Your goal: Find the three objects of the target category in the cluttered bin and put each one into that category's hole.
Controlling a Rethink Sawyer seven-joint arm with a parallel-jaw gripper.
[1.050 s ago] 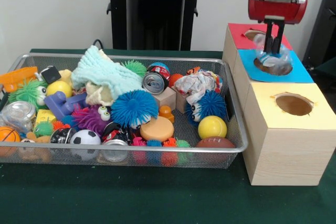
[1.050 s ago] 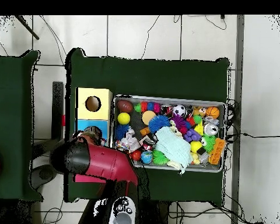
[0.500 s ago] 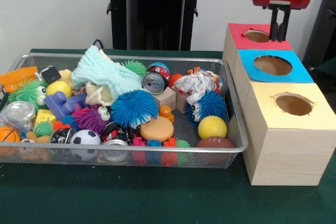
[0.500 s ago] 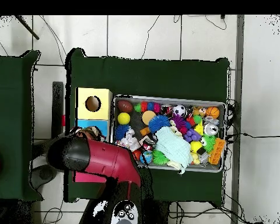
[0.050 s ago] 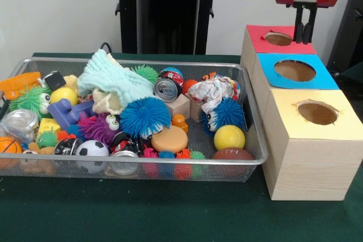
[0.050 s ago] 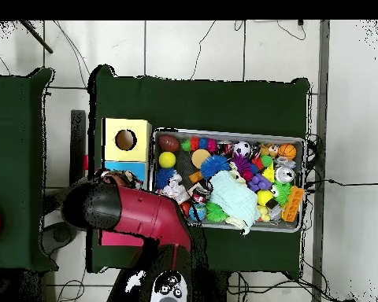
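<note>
The tool (image 5: pixel 306 33) hangs above the wooden box (image 5: pixel 309 151), over the seam between its red hole (image 5: pixel 278 38) and blue hole (image 5: pixel 295 70), its fingers nearly together and gripping nothing. All three holes, including the yellow hole (image 5: pixel 317 112), are uncovered. The wire bin (image 5: pixel 252 143) stands just beside the box on the green counter (image 5: pixel 142 211), well filled. A drink can (image 5: pixel 168 89) lies among the spiky blue ball (image 5: pixel 145 117), mint cloth (image 5: pixel 113 82) and wooden block; its print cannot be read.
</note>
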